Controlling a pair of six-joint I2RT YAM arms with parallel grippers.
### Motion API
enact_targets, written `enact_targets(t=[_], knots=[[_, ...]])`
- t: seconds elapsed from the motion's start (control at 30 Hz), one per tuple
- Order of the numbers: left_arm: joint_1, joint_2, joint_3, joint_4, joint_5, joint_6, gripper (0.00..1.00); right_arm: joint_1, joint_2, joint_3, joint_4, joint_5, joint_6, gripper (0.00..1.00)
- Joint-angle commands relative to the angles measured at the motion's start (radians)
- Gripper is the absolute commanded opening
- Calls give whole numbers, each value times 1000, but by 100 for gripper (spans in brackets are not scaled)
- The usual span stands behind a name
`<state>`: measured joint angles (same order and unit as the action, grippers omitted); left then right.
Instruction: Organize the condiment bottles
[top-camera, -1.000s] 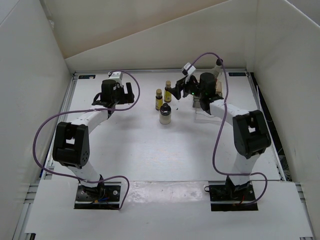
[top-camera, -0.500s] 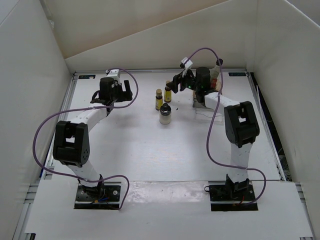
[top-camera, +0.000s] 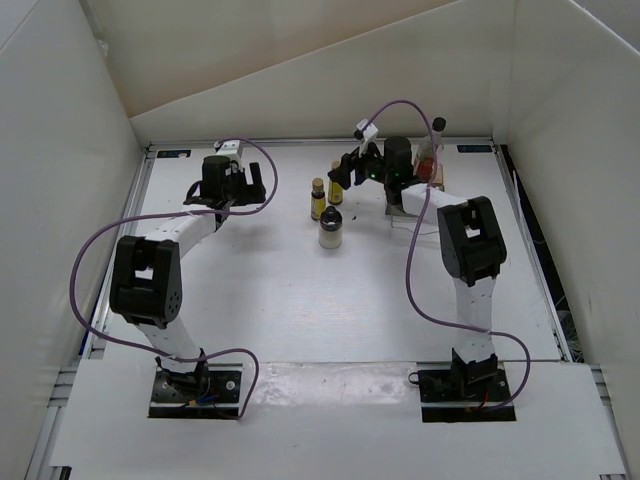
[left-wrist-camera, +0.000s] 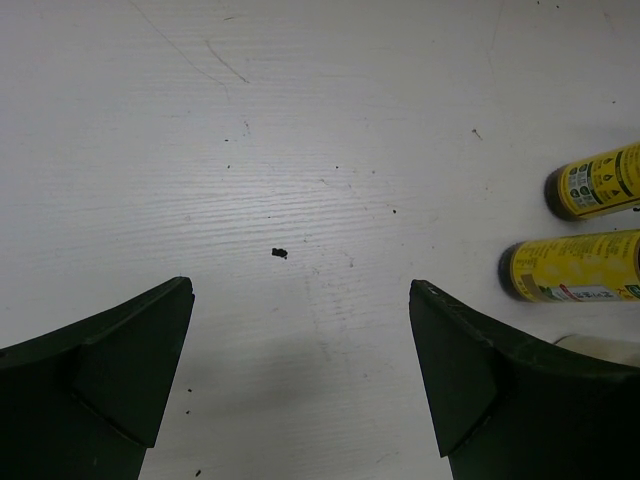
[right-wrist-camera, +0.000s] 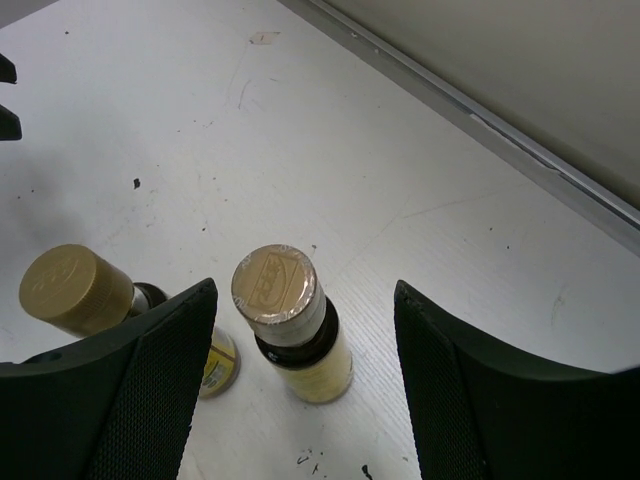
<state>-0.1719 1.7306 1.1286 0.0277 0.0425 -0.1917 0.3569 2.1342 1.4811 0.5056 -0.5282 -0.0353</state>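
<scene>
My right gripper (top-camera: 344, 172) is open, its fingers either side of one upright yellow bottle (right-wrist-camera: 290, 335) and clear of it on both sides. The second yellow bottle (right-wrist-camera: 75, 288) stands just beside it, past one finger. My left gripper (left-wrist-camera: 300, 290) is also open, holding nothing, over bare table (left-wrist-camera: 300, 150). The whitish bottle (top-camera: 330, 230) stands near the yellow pair on the near side, and the tall bottle (top-camera: 433, 150) is well apart at the far right.

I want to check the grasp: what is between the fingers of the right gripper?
The right wrist view shows one small yellow bottle standing upright between the open fingers of the right gripper, touching neither.
</scene>
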Motion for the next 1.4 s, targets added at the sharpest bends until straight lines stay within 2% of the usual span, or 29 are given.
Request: enact_targets(t=[0.0,0.37,0.6,0.83,1.0,1.13,1.23,1.27,1.37], knots=[[6,-3,40,5,14,5,100,10,29,74,7,-19,5,74],[18,11,46,8,20,-2,100,25,89,146,-36,-32,2,70],[25,11,37,14,23,-6,100,40,85,120,-33,-30,0,60],[26,4,23,20,28,-11,100,45,66,94,-33,-24,-5,42],[25,-2,17,21,27,-14,100,47,43,70,-24,-10,-17,38],[25,-5,8,24,33,-18,100,51,4,33,-10,5,-32,29],[26,-8,8,28,36,-28,100,48,-13,8,-7,16,-41,3],[25,-9,7,28,39,-29,100,48,-20,2,-6,16,-41,0],[26,-17,7,28,40,-29,100,42,-45,-21,2,28,-49,0]])
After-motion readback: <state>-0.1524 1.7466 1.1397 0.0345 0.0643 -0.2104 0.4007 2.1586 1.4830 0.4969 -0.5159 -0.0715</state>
